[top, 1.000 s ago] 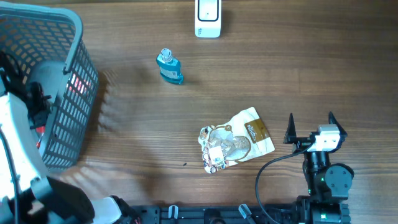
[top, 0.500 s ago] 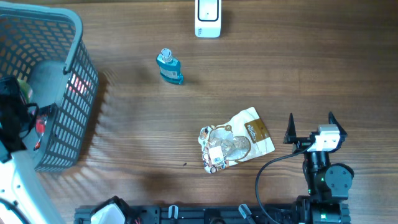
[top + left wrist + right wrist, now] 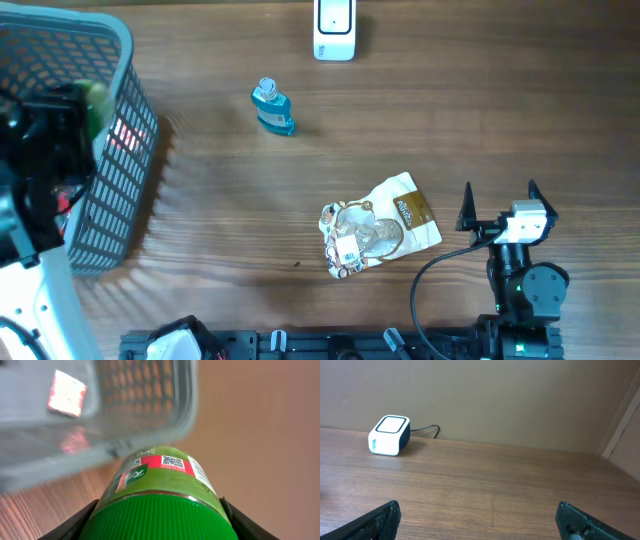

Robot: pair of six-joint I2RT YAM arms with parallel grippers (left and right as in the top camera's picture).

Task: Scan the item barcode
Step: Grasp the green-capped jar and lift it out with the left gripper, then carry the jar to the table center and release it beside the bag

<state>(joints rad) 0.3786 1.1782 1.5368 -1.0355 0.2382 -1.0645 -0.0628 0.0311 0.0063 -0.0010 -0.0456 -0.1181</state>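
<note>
Grey basket (image 3: 128, 60): contents cannot be told. One green jar (image 3: 160, 477) above it, pinched by left gripper (image 3: 159, 522). Right gripper (image 3: 500, 195) spread, empty. Table (image 3: 500, 100): one scanner (image 3: 334, 28), one blue bottle (image 3: 271, 107), one snack bag (image 3: 380, 228).

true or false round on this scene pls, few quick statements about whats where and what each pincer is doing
1. The left pincer grips a green-lidded jar. True.
2. The right pincer is shut on the snack bag. False: it stands open and empty, apart from the bag, which lies on the table.
3. The blue bottle is inside the basket. False: it is out on the table, to the side of the basket.
4. The white scanner has a cable running from it. True.
</note>
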